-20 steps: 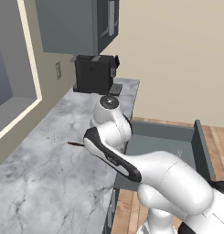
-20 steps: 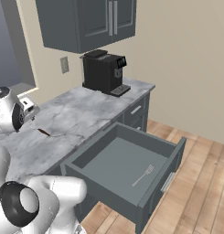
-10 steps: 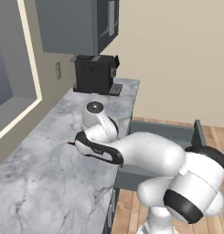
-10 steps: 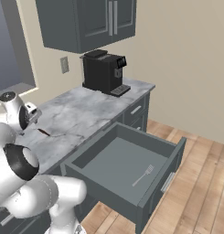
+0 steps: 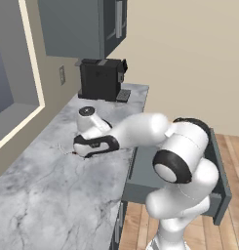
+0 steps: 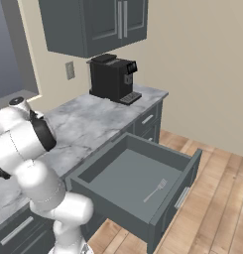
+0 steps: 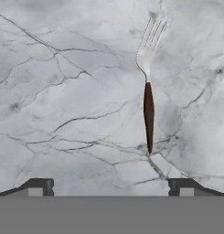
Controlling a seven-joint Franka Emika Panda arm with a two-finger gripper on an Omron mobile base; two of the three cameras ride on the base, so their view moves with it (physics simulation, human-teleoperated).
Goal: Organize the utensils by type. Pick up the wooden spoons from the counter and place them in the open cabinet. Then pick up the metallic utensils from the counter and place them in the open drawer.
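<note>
Grey-white marble, dark-veined, spreads beneath the hand camera, and lying flat on that counter (image 7: 63, 91) is a fork (image 7: 148, 82) with pale silvery tines and a dark reddish-brown handle. The gripper (image 7: 111, 185) hangs just above it with its jaws spread wide and nothing between them, the two dark fingertips (image 7: 38, 186) poking up far apart at the bottom of the hand view. The fork runs lengthwise away from the hand, tines at the far end, handle end nearest, so its long axis sits across the line joining the fingertips, which looks like a good alignment for a pinch across the handle. It lies off-centre though, closer to the right-hand tip than the left, so the hand likely needs a small sideways shift toward it before going down. From the left base view the hand (image 5: 94, 145) is low over the counter's middle stretch, with a thin dark sliver just beside it. Behind the arm the drawer (image 6: 135, 181) stands pulled out, and a slim silvery utensil (image 6: 155, 190) already lies on its slate-grey floor, near the front panel.
</note>
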